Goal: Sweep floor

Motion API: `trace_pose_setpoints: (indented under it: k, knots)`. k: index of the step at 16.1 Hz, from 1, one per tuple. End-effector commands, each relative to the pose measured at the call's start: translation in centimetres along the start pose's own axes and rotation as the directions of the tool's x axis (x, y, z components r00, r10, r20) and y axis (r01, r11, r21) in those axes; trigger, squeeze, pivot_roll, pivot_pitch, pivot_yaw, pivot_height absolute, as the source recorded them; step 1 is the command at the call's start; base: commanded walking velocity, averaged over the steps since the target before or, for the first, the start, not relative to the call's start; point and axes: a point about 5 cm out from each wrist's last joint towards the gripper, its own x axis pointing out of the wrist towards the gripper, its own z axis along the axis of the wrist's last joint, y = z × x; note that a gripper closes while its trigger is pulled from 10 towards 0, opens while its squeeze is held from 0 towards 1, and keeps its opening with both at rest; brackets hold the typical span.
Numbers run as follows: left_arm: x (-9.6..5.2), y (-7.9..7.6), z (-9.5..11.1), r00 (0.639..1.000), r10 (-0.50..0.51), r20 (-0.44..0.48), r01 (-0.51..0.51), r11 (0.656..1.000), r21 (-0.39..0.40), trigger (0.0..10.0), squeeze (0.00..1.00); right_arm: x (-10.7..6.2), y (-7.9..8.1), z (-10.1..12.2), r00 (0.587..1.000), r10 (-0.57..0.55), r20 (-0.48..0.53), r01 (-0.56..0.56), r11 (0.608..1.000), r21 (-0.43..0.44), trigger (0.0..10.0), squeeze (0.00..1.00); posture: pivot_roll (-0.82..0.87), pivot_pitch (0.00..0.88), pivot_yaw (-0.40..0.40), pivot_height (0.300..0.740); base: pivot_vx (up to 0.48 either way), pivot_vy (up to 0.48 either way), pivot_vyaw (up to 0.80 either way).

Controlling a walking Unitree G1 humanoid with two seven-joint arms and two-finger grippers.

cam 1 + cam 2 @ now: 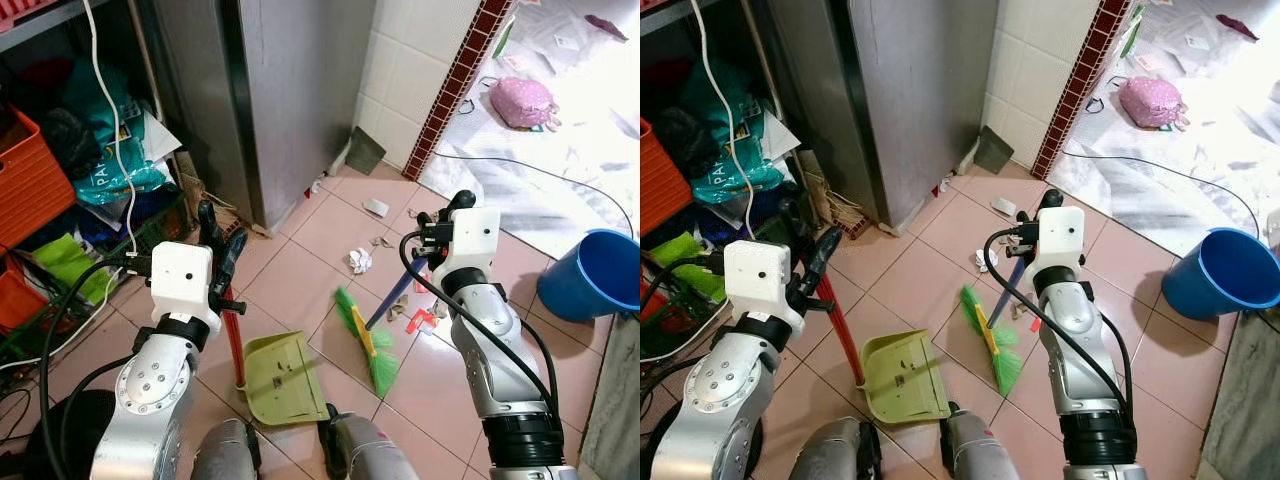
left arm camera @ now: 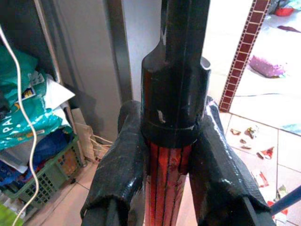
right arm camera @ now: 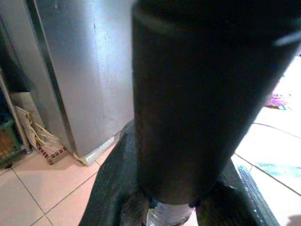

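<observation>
My left gripper [image 1: 222, 255] is shut on the red handle [image 1: 236, 345] of a yellow-green dustpan [image 1: 285, 380], which rests flat on the pink floor tiles just ahead of my feet. In the left wrist view the black fingers [image 2: 120, 160] clamp the red shaft [image 2: 164, 188] below its black cap. My right gripper [image 1: 440, 225] is shut on the blue handle [image 1: 395, 297] of a broom. Its green bristles [image 1: 368, 340] touch the floor right of the dustpan. A crumpled paper [image 1: 360, 261] and red and brown scraps [image 1: 420, 318] lie beyond the broom.
A steel cabinet [image 1: 300, 90] stands ahead, and a white tiled wall corner [image 1: 400, 70] is to its right. Orange crates [image 1: 25, 180], bags and a green basket [image 2: 51, 174] crowd the left. A blue bucket [image 1: 597, 272] stands at right. A black cable [image 1: 540, 165] crosses the plastic sheeting near a pink bag [image 1: 522, 101].
</observation>
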Motion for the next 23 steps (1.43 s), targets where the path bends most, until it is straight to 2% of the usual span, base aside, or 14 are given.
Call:
trace_pose_setpoints:
  k: [1,5,7,10,13,17,23]
  knots:
    - [-0.1,-0.1,0.7,0.999,-0.012,0.032,0.012,1.0,-0.006,10.0,0.0,-0.5,-0.9,-1.2,0.997,-0.039,-0.061,0.038,0.999,-0.019,10.0,0.0,0.03,0.194,-0.053,0.74,0.0,0.0,-0.8]
    - [0.0,-0.3,1.0,0.999,-0.021,0.038,0.022,1.0,-0.009,10.0,0.0,-0.5,-0.9,-0.9,0.998,-0.047,-0.053,0.046,0.999,-0.008,10.0,0.0,0.02,0.196,-0.048,0.74,0.0,0.0,-0.8]
    - [-0.1,-0.3,0.9,0.999,-0.03,0.033,0.03,1.0,-0.009,10.0,0.0,-0.5,-0.7,-0.4,0.998,-0.063,-0.028,0.064,0.998,0.011,10.0,0.0,0.02,0.193,-0.015,0.74,0.0,0.0,-0.8]
    - [-0.1,0.3,0.8,0.999,-0.04,0.025,0.04,0.999,0.008,10.0,0.0,-1.1,-0.5,-0.9,0.993,-0.113,-0.031,0.114,0.992,0.047,10.0,0.0,0.04,0.183,0.032,0.74,0.0,0.0,-0.45]
    - [0.5,1.0,1.3,0.998,-0.059,0.037,0.058,0.998,0.033,10.0,0.0,-1.3,-0.3,-1.2,0.991,-0.123,-0.045,0.125,0.99,0.059,10.0,0.0,0.05,0.179,0.042,0.74,0.0,0.0,-0.53]
    - [1.0,0.3,2.1,0.989,-0.128,0.076,0.126,0.992,0.034,10.0,0.0,-1.6,0.4,-1.8,0.994,-0.086,-0.07,0.089,0.995,0.045,10.0,0.0,0.05,0.182,0.037,0.74,0.0,0.0,-0.8]
    - [0.6,-0.2,1.9,0.989,-0.136,0.061,0.136,0.991,0.011,10.0,0.0,-1.6,-0.3,-2.0,0.986,-0.13,-0.103,0.133,0.991,0.025,10.0,0.0,0.05,0.197,0.027,0.74,0.0,0.0,-0.8]
